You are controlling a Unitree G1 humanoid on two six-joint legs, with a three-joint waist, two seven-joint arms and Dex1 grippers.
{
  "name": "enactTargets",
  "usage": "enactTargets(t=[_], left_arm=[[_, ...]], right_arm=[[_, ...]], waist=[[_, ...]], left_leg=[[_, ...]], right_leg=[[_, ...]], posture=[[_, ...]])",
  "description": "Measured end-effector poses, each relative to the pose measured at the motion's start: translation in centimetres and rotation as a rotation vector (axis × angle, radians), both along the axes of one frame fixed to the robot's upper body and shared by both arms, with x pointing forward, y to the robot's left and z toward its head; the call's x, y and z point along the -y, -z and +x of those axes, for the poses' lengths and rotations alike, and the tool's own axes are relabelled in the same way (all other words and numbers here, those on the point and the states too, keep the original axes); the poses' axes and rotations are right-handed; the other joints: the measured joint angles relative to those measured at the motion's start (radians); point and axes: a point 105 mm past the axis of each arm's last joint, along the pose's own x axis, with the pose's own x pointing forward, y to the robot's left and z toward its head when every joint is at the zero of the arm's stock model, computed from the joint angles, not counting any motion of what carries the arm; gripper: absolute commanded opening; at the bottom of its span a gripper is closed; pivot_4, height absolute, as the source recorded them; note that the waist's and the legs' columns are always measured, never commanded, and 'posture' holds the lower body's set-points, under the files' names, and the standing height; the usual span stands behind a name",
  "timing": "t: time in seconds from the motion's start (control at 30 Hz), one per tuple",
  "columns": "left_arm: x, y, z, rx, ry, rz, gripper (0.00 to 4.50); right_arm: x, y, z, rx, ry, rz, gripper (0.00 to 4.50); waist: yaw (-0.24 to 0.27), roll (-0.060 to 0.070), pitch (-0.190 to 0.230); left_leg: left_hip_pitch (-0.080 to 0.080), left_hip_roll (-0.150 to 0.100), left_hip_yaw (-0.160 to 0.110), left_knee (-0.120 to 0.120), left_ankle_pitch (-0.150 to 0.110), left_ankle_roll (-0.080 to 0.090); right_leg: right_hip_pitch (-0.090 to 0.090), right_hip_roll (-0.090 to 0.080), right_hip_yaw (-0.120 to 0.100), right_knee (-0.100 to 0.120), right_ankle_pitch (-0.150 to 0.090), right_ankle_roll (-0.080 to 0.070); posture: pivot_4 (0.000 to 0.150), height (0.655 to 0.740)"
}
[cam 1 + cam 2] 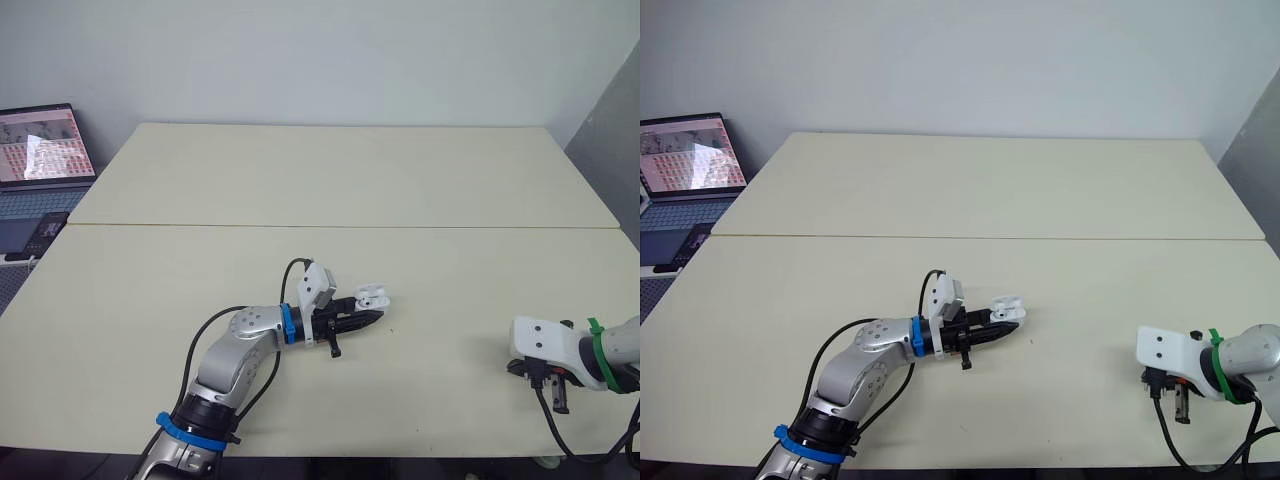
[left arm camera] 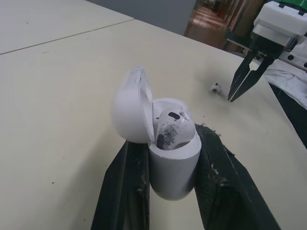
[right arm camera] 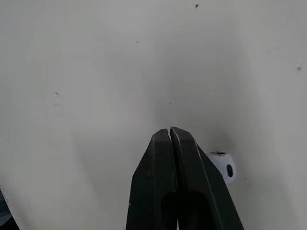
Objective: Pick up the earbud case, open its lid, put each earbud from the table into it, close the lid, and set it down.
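Office: pale tables (image 1: 340,170), laptop (image 1: 40,160)

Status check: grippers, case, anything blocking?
Left gripper shut on earbud case, lid open, one earbud seated. Right gripper shut, empty, beside second earbud on table. Nothing between them.

Open tabletop (image 1: 330,170) across the far half, loose earbud (image 3: 223,165) just beside right tool (image 3: 171,130), laptop (image 1: 40,150) past left edge
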Motion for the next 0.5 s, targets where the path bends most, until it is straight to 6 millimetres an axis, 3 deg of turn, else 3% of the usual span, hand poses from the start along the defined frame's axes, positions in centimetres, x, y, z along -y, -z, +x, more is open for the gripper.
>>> enactTargets(t=[0.5], left_arm=[[0.0,0.0,0.0,0.001,0.001,0.001,0.81]], right_arm=[[2.0,-0.1,0.3,0.009,0.048,-0.1,0.04]], waist=[[0.0,0.0,0.0]], left_leg=[[0.0,0.0,0.0,0.0,0.0,0.0]], right_leg=[[0.0,0.0,0.0,0.0,0.0,0.0]], posture=[[0.15,0.74]])
